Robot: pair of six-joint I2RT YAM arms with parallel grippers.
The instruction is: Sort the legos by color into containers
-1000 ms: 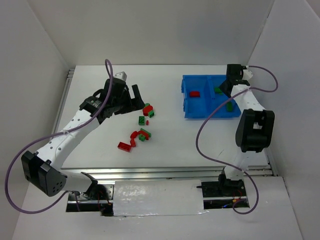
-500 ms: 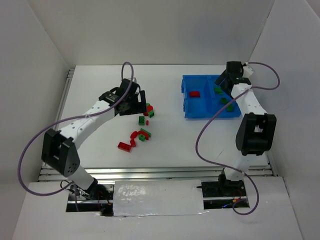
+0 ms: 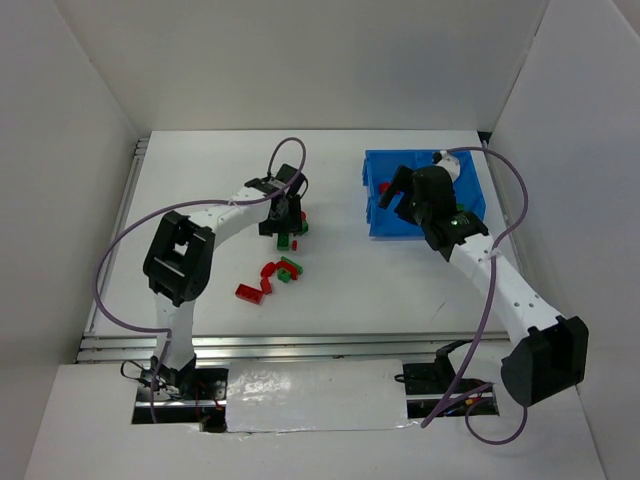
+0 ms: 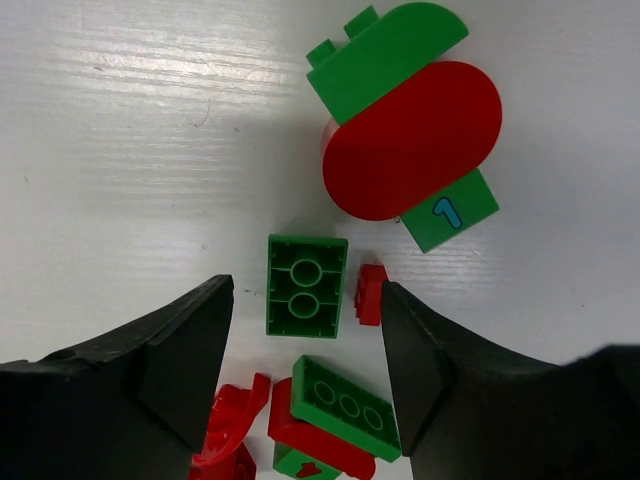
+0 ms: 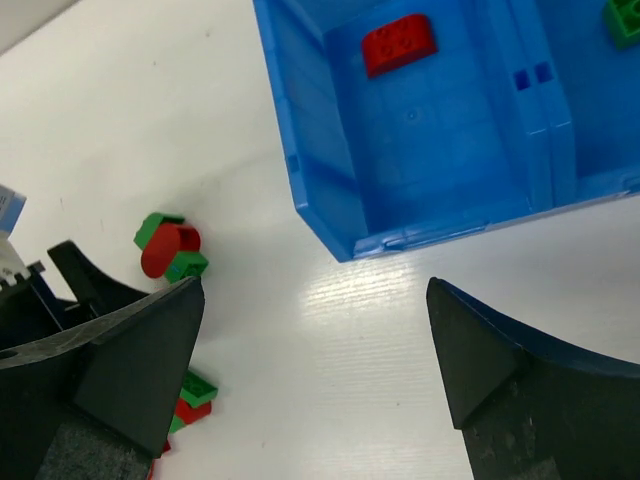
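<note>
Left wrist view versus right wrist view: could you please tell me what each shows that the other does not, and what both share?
Only the left wrist: an upturned green plastic brick with a tiny red piece beside it, and the numeral 1 on a green wedge. Only the right wrist: the bright blue plastic bin, with a red studded brick in one compartment and a green brick in the other. Both: the red oval plastic piece overlapping that wedge.
</note>
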